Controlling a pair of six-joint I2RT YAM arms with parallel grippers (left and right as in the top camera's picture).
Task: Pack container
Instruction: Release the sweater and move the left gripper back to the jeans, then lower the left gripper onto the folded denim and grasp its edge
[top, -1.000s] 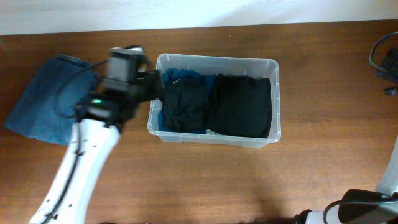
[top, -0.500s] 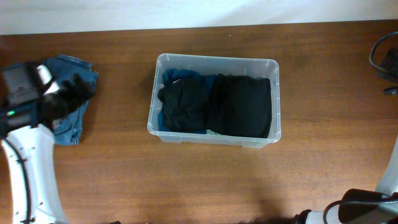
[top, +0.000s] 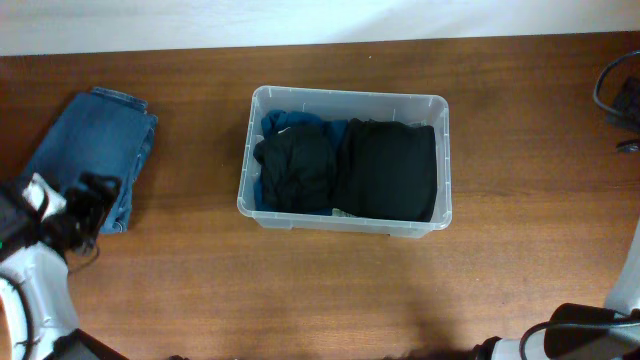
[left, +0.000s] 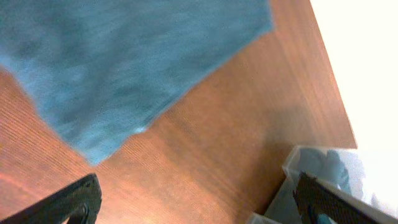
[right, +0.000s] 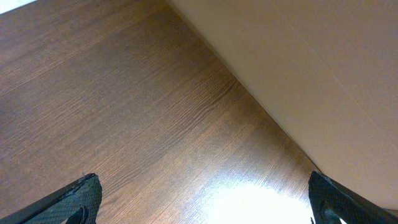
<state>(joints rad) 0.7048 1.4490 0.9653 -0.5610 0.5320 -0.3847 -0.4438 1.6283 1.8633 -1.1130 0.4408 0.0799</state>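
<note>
Black left gripper (top: 88, 205): at the near left of the bench (top: 200, 290), its jaws released and spread wide with nothing between them. The wrist view shows wood grain and a corner of the tub between the two fingertips (left: 74, 199).
Left arm (top: 40, 290): a white link running from the near edge up to that gripper.
Right gripper (right: 205, 205): jaws released and wide apart, holding nothing. It is over bare wood, close to where the bench meets a pale surface.
Right arm (top: 585, 335): only its dark base and a white link show, at the near right corner.
Blue jeans (top: 95, 150): folded and lying flat on the left side. The near end is just beside the left gripper; I cannot tell whether they touch. Bare wood separates them from the tub.
Container (top: 345, 95): clear plastic, upright in the middle of the bench with its long side running left to right. One corner shows in the left wrist view (left: 311, 168).
Folded black garment (top: 390, 170): fills the right half of the container.
Bunched black garment (top: 295, 170): in the left half, touching the folded one.
Blue cloth (top: 290, 122): under the bunched garment, showing at the container's far left corner.
Dark cable (top: 612, 90): at the far right edge, well apart from the container.
White strip (top: 300, 20): beyond the far edge of the bench.
</note>
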